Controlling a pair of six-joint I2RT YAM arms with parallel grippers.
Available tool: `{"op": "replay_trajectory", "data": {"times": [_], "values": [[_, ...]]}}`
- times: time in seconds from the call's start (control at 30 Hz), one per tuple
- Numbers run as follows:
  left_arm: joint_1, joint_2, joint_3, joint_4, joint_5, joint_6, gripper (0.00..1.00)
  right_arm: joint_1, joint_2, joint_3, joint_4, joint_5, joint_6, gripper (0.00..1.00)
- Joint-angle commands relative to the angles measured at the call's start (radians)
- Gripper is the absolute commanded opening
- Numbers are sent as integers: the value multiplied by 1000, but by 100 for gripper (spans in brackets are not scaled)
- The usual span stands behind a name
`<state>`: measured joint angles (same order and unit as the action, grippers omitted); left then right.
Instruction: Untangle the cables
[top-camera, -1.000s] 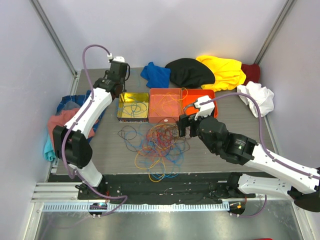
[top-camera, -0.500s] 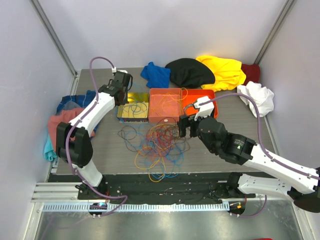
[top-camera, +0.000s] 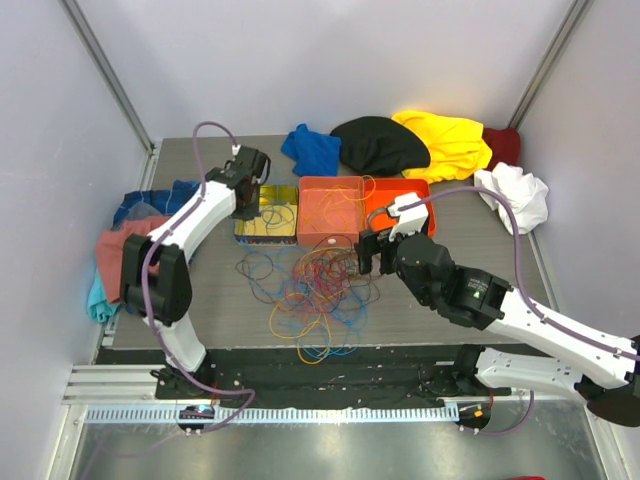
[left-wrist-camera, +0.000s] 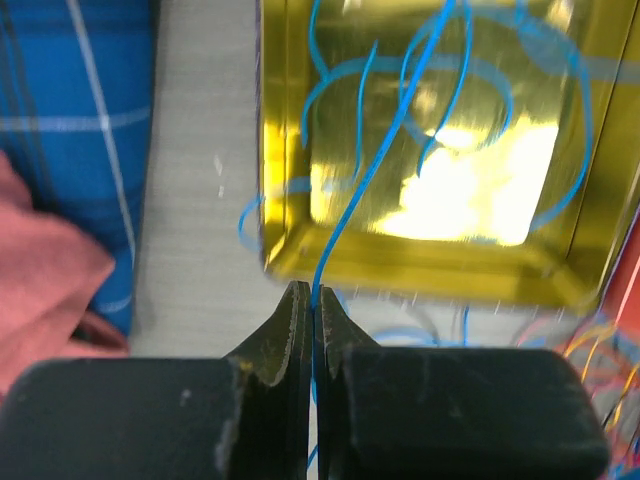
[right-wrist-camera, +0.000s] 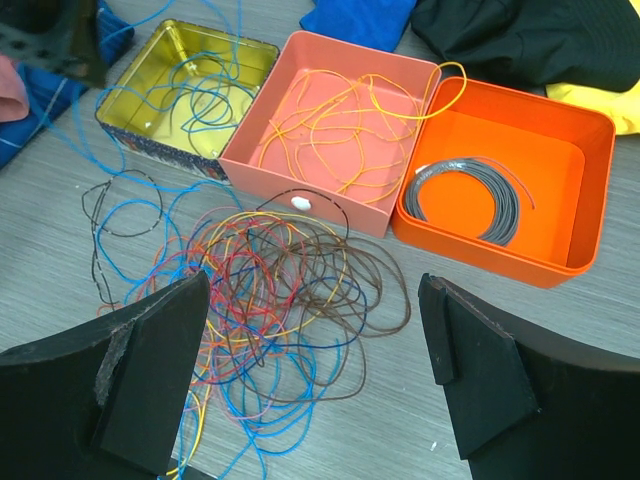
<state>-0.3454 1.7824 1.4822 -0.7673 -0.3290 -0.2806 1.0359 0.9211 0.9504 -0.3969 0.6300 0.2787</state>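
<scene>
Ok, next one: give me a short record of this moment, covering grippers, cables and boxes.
left gripper: shut on a blue cable, at the gold tin's edge
right gripper: open, holding nothing, above the tangle
gold tin: blue cables
salmon box: orange cables
orange box: grey coil
tangle: on the table, beside the salmon box
</scene>
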Motion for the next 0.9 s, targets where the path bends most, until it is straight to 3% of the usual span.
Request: {"op": "replay_trajectory", "data": {"times": [0.0, 0.13, 0.27, 0.6, 0.87], "values": [[-12, -165, -91, -36, 27, -12, 0, -11, 7, -1, 40, 0, 1, 95], [-20, -233, -151, -40, 56, -17, 0, -13, 13, 2, 50, -10, -3, 95], [-21, -190, -142, -40, 67, -8, 0, -14, 15, 1, 52, -10, 1, 94], [-3, 158, 246, -121, 99, 20, 0, -16, 2, 10, 49, -18, 1, 94], [40, 253, 426, -173, 94, 35, 0, -16, -10, -1, 32, -1, -1, 95]]}}
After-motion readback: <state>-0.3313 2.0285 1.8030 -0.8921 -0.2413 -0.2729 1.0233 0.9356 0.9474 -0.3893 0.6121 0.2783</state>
